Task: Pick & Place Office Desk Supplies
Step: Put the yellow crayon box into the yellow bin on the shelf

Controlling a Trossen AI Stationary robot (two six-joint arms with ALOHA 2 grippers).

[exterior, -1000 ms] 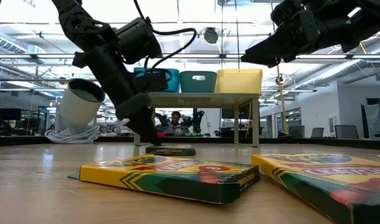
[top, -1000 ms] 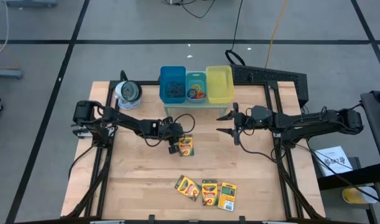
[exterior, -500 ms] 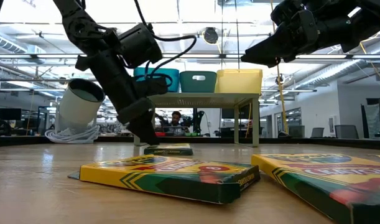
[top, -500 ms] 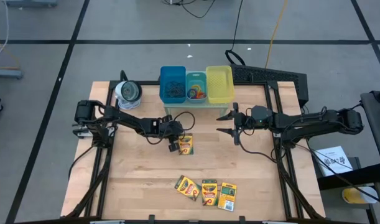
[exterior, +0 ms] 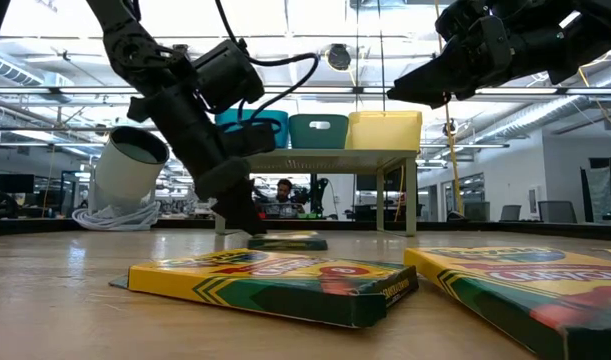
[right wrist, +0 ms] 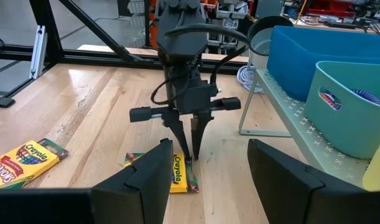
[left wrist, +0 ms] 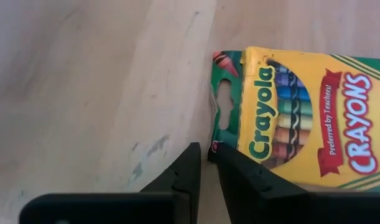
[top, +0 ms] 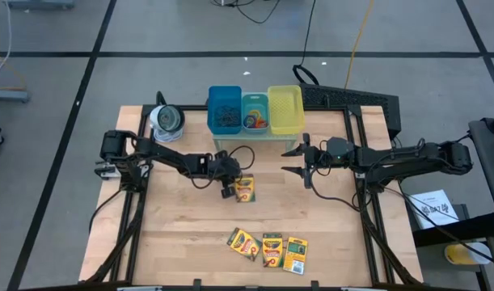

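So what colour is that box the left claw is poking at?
The crayon box is yellow with green trim, clearest in the left wrist view.

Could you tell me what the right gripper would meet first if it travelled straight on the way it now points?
Probably the left gripper, whose tips rest at the edge of a crayon box lying straight ahead of the right gripper; depth is uncertain.
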